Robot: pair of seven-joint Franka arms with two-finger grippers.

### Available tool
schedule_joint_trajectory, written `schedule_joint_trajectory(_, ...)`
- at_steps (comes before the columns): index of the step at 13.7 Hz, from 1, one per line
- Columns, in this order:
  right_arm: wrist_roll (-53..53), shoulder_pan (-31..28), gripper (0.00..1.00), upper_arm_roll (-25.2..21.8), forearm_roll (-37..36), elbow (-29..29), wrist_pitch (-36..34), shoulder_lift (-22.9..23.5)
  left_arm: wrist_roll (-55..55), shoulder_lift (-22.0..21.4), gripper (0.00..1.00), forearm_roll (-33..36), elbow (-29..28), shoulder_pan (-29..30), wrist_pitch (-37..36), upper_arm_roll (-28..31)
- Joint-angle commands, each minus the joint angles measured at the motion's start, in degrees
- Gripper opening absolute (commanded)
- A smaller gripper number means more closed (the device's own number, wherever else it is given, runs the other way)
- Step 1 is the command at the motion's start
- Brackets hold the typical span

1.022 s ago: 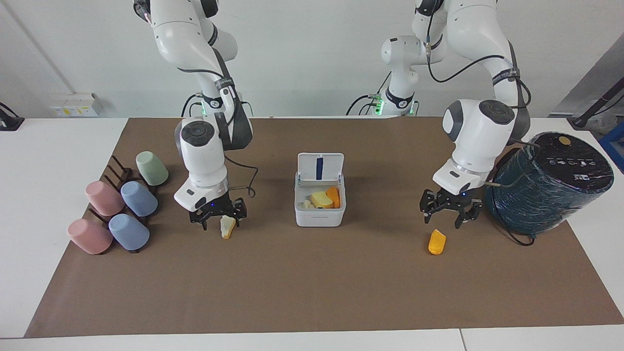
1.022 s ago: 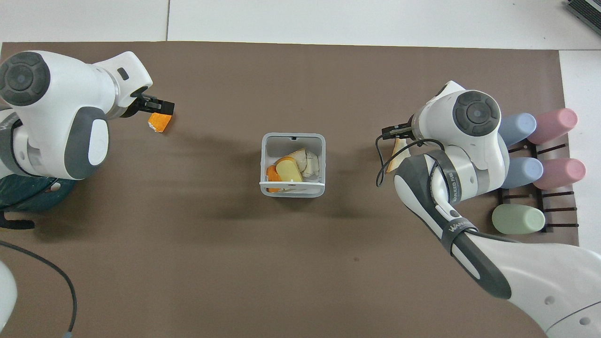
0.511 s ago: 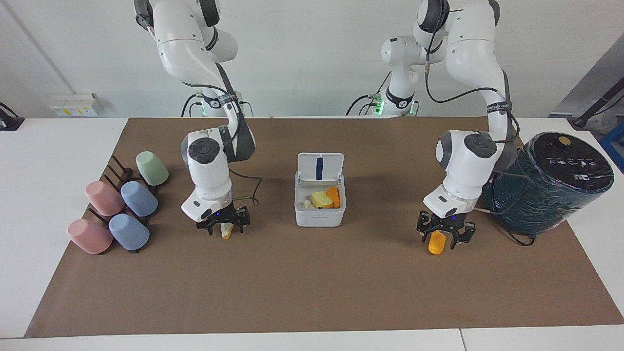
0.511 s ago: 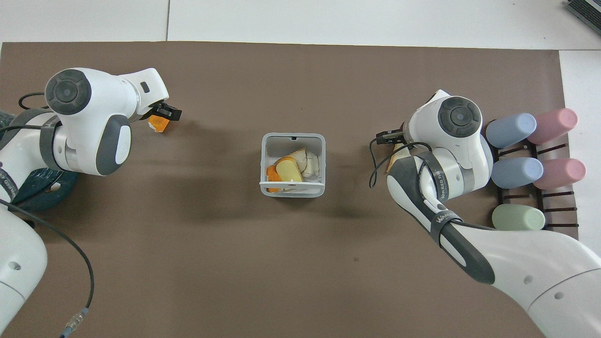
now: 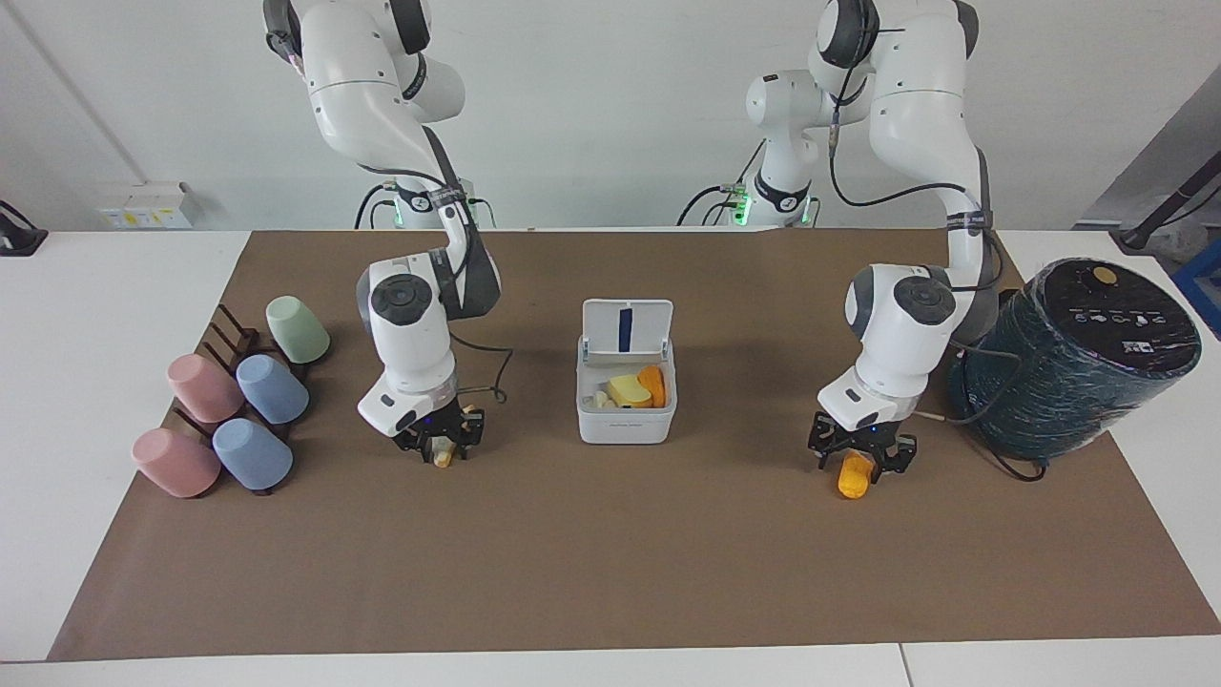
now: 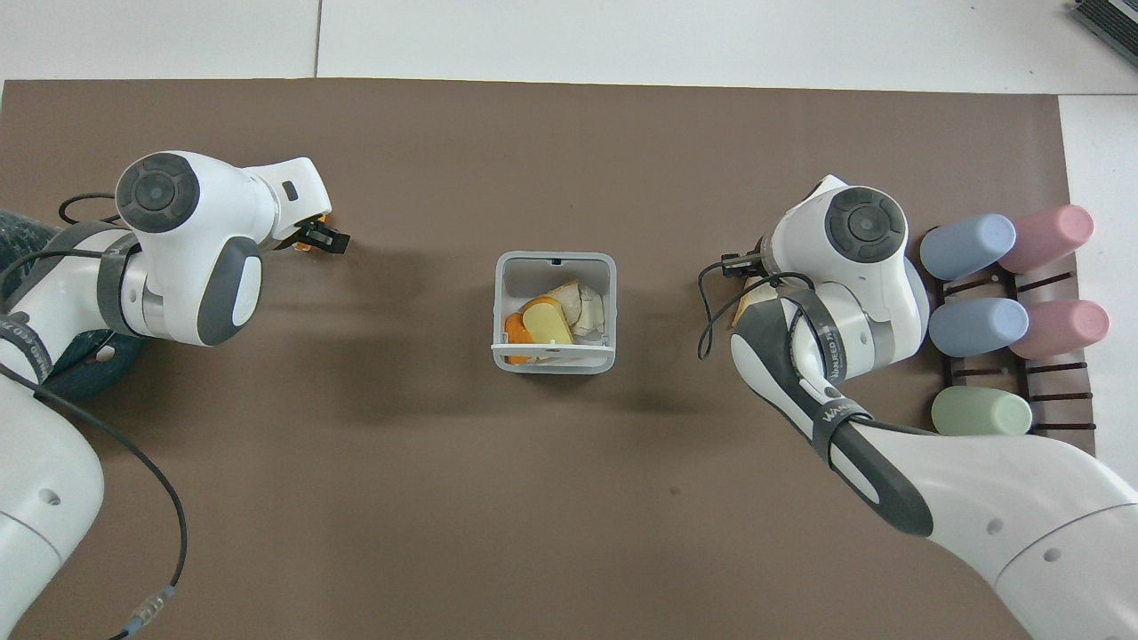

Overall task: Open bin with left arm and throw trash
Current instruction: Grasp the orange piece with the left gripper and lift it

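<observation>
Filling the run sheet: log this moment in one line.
bin: lid open, pieces inside | left gripper: at orange piece | right gripper: at pale piece

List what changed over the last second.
Both grippers came down to the mat. The left gripper dropped around the orange wedge; the right gripper dropped around the pale piece and closed in on it. Neither piece is lifted. The bin stayed open with trash inside; the cups and the dark cylinder did not move.

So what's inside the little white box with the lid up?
Inside the white box lie a yellow block, an orange wedge and pale bread-like bits. They cover the bottom, so anything underneath them can't be seen.
</observation>
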Motion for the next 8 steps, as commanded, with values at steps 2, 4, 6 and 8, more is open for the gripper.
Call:
schedule_joint_trajectory(2,1.49,-0.15,0.00,0.38,-0.03,0.22,0.26,-0.38,0.31,-0.43,0.65,3.31,-1.96,0.05,1.24,0.29)
schedule_joint_trajectory(4,1.49,-0.06,0.00,0.46,-0.03,0.39,-0.53,-0.74,0.40,-0.43,0.28,3.22,-1.88,0.14,0.71,0.29)
schedule_joint_trajectory(6,1.58,-0.06,0.00,0.64,1.28,1.61,-2.37,-1.52,0.40,-0.43,0.00,3.22,-0.57,-0.12,-1.21,0.29)
schedule_joint_trajectory(8,1.66,0.02,0.00,0.64,6.97,4.16,-4.75,-2.14,0.31,-0.17,0.00,3.22,3.72,-0.91,-6.12,0.20)
